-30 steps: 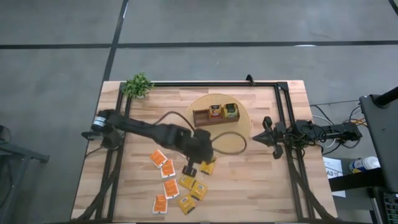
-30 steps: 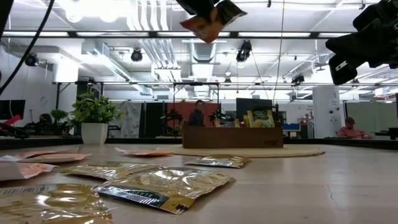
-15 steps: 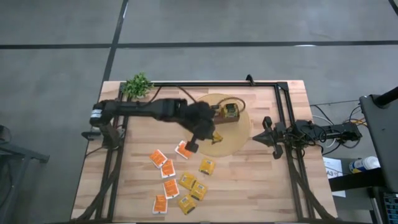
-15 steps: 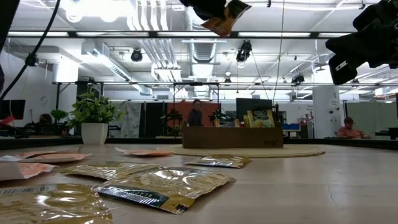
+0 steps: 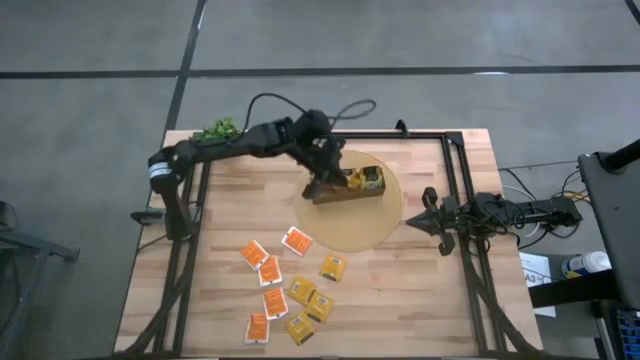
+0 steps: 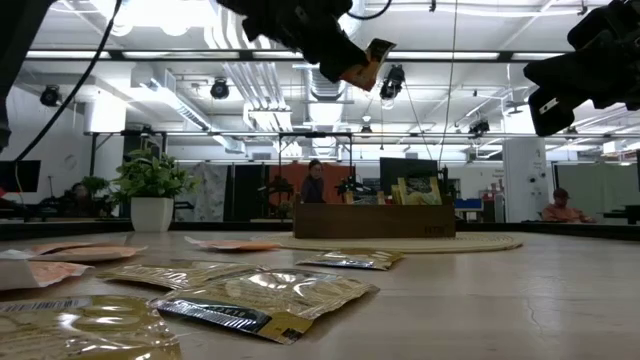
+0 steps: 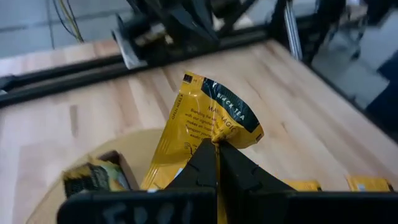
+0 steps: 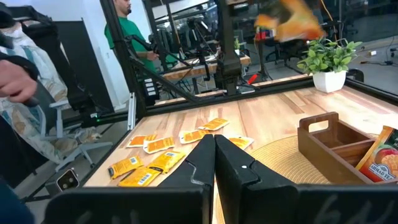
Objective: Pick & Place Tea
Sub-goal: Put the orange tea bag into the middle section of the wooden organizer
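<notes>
High view: left gripper [image 5: 328, 181] is poised over the wooden box [image 5: 348, 186] on the round mat [image 5: 375, 220], placed there for a drop into a compartment. Loose tea sachets [image 5: 290, 283] are scattered on the surface [image 5: 430, 300], well apart from the box. Right gripper [image 5: 432, 222] is parked at the surface's right side.

Low view: a yellow sachet [image 6: 368, 62] is carried high, clear of the box [image 6: 375, 220].

Left wrist view: jaws are closed on the yellow sachet [image 7: 208, 127], pinched at its lower edge so that it stands upright for insertion.

Right wrist view: jaws are closed, nothing held; the box [image 8: 342, 146] is seen with one sachet [image 8: 382, 162] already in a compartment.
</notes>
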`<state>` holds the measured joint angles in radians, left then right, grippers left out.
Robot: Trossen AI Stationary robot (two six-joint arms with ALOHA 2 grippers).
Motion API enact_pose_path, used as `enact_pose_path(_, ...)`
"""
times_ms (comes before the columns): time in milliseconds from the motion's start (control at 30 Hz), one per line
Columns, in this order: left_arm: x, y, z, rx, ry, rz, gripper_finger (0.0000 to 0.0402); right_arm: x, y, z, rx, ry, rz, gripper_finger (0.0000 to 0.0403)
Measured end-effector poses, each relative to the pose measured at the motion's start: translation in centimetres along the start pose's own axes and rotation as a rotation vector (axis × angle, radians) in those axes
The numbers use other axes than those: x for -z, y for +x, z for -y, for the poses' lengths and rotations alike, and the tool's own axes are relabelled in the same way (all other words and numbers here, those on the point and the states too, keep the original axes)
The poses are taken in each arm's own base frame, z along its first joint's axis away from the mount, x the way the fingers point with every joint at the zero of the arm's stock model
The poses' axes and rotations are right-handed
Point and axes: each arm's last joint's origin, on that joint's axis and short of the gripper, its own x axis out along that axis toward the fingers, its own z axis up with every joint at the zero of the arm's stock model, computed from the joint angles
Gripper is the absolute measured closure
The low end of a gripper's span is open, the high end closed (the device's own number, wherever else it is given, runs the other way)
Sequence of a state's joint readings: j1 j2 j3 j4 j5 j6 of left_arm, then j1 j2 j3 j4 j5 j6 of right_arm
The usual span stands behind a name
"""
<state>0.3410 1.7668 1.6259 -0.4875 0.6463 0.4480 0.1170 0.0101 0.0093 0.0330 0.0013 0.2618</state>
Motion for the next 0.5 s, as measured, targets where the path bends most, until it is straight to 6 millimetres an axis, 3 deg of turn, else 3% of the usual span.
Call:
enact_pose_path(167, 1.0, -1.0, -2.1, 0.023, -0.072, 0.123, 0.0401, 0.0, 0.0, 0.0, -0.001, 0.0, 0.0, 0.0394)
enact_pose_path(500, 4.7, -1.0, -3.6, 0.16, -0.114, 0.312, 0.0401, 0.0, 0.0, 0.0, -0.001, 0.0, 0.0, 0.0394)
